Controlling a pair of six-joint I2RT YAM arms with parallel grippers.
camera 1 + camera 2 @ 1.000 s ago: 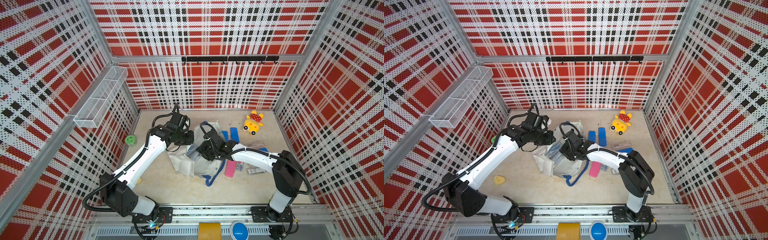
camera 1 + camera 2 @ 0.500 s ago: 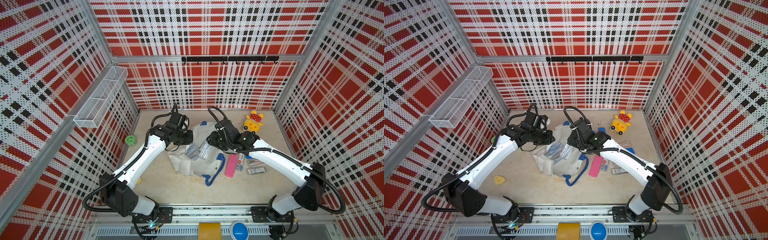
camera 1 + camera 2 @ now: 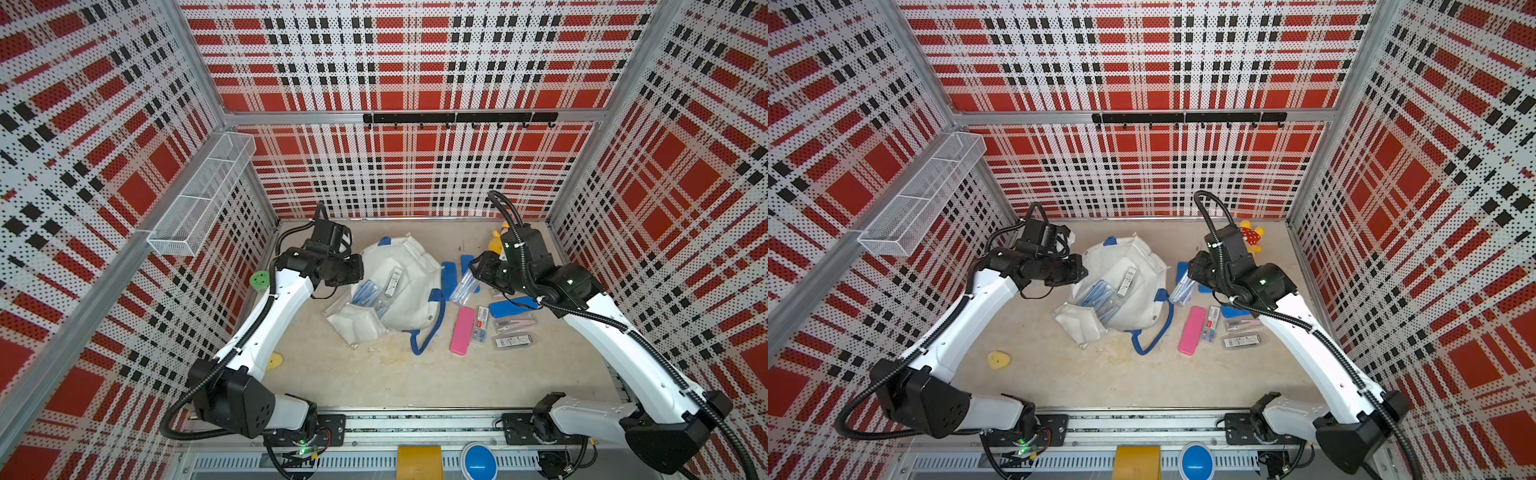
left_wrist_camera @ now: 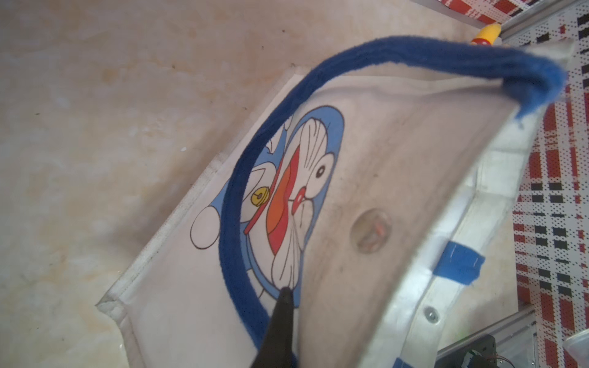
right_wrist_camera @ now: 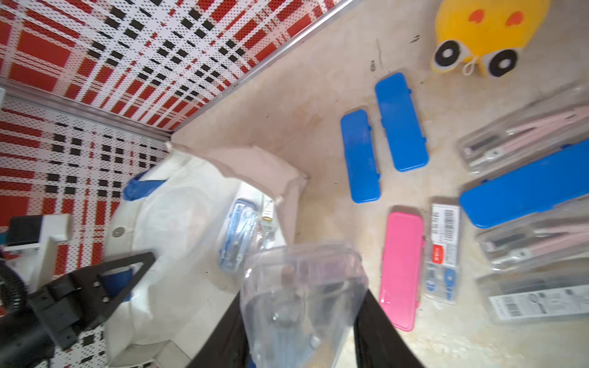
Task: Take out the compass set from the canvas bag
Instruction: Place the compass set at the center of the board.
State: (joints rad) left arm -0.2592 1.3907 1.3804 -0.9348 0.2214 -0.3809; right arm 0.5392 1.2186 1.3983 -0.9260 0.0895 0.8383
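The off-white canvas bag lies slumped mid-table with its mouth open and a blue handle trailing toward the front. My left gripper is shut on the bag's rim by the other blue handle, holding the cloth up. My right gripper is shut on a clear compass set case, held in the air just right of the bag. Two more clear cases lie inside the bag's mouth.
Right of the bag lie two short blue cases, a pink case, a long blue case and several clear packs. A yellow plush toy sits at the back right. A green roll and a yellow piece are at the left wall.
My right arm has drawn out of the bag's mouth and swung right and back, carrying the clear case with it. The left arm has moved slightly left, still holding the bag.
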